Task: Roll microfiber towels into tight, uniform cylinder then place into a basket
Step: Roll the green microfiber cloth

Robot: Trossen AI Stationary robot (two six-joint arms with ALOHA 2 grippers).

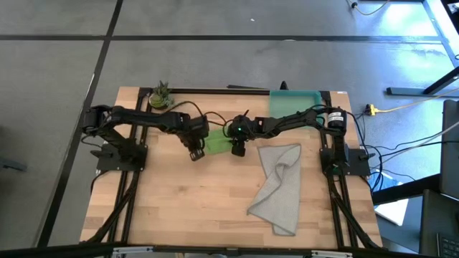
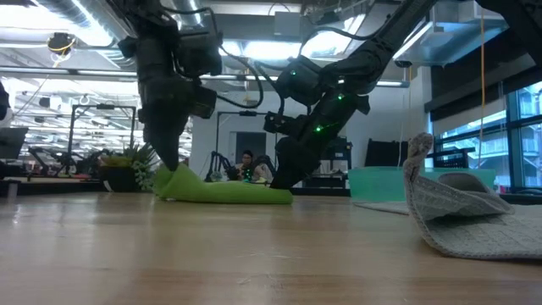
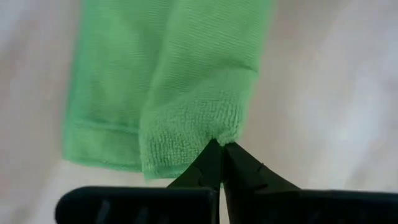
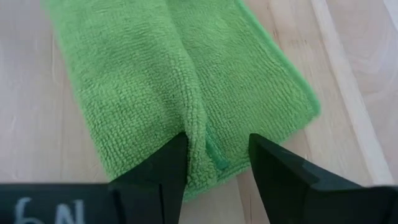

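Observation:
The lime green towel (image 1: 217,140) lies folded into a narrow band on the table's far middle, between my two grippers. My left gripper (image 1: 195,153) is at its left end, shut on the cloth, and also shows in the left wrist view (image 3: 222,149). My right gripper (image 1: 238,148) is at the towel's right end, open, its two fingers astride a ridge of the cloth (image 4: 199,134). The light grey towel (image 1: 281,186) lies crumpled on the table's right half, one corner standing up (image 2: 417,152). The teal basket (image 1: 295,100) stands at the far right. My left gripper pinches the end edge of the green towel's upper fold (image 3: 214,134) between its two shut fingertips, only at their free ends. The fingers come steeply from above. That end is raised a little (image 2: 174,176), and the rest of the towel lies on the table. My right gripper: its open fingers (image 4: 168,165) stand at the towel's right end; whether they press on the cloth, I cannot tell.
A small potted plant (image 1: 161,97) stands at the far left corner. The near half of the table (image 1: 193,208) is bare wood to the left of the grey towel. A person shows far off in the room behind the table (image 2: 246,161).

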